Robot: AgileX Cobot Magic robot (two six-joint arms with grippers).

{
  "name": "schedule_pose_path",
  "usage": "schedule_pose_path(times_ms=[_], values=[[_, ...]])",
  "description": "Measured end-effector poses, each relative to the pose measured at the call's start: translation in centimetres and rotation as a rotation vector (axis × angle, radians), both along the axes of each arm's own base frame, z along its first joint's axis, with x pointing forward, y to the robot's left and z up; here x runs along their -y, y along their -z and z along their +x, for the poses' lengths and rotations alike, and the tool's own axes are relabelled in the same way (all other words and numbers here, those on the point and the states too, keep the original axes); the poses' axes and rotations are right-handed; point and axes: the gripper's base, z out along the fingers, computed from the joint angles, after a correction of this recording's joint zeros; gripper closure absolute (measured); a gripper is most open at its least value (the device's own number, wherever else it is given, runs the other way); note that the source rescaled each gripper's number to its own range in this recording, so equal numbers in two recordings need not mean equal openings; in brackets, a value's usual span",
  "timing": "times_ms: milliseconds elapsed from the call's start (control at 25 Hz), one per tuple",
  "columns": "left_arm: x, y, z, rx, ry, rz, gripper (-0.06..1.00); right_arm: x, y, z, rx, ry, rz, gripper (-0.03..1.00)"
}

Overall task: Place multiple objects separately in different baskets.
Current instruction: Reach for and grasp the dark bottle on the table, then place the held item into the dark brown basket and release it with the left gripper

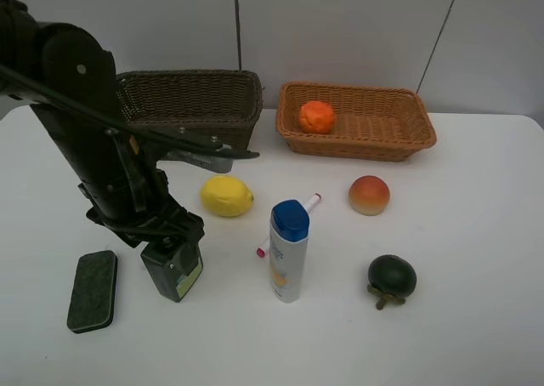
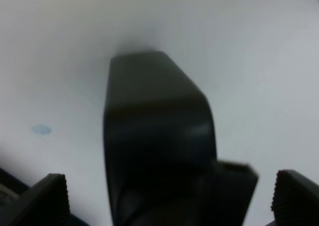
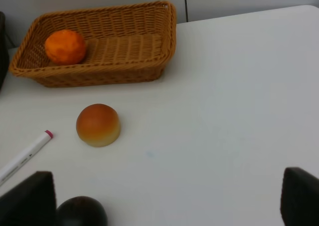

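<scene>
My left gripper [image 1: 167, 240] is open and straddles the dark green pump bottle [image 1: 174, 269], which stands on the table; in the left wrist view the bottle [image 2: 154, 136] sits between the fingertips [image 2: 47, 196]. The orange [image 1: 316, 116] lies in the light tan basket [image 1: 399, 139]. The dark brown basket [image 1: 191, 97] looks empty. The lemon [image 1: 226, 195], peach [image 1: 369, 195], mangosteen [image 1: 391, 277], upright white blue-capped bottle [image 1: 288, 250], marker [image 1: 313, 201] and eraser [image 1: 92, 290] are on the table. My right gripper [image 3: 164, 201] is open and empty, near the mangosteen [image 3: 82, 212].
The left arm [image 1: 85, 131] rises over the table's left side and partly hides the dark basket. The right wrist view shows the peach [image 3: 98, 125], the marker tip [image 3: 30, 149] and the tan basket [image 3: 124, 66] with the orange [image 3: 65, 47].
</scene>
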Motion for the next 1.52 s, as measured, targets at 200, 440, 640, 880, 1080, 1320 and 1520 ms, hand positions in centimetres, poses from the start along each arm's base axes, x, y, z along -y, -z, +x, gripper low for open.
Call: schedule_pose_path(times_ms=[200, 440, 640, 880, 1080, 1320, 1520], values=[[1.2, 1.6, 0.5, -0.035, 0.016, 0.024, -0.06, 0.0, 0.0, 0.0, 0.000, 0.000, 0.000, -0.03], [1.5, 1.6, 1.0, -0.013, 0.016, 0.023, -0.06, 0.0, 0.0, 0.0, 0.000, 0.000, 0.000, -0.03], [1.5, 1.6, 1.1, -0.014, -0.010, 0.024, 0.54, 0.0, 0.0, 0.0, 0.000, 0.000, 0.000, -0.03], [1.3, 1.6, 0.9, -0.034, -0.002, 0.049, 0.93, 0.0, 0.0, 0.0, 0.000, 0.000, 0.000, -0.03], [1.5, -0.2, 1.4, -0.027, 0.020, 0.053, 0.93, 0.0, 0.0, 0.0, 0.000, 0.000, 0.000, -0.03], [2.1, -10.3, 5.2, 0.293, -0.002, -0.112, 0.93, 0.0, 0.0, 0.0, 0.000, 0.000, 0.000, -0.03], [-1.3, -14.3, 11.8, 0.514, -0.194, -0.177, 0.93, 0.0, 0.0, 0.0, 0.000, 0.000, 0.000, -0.03]])
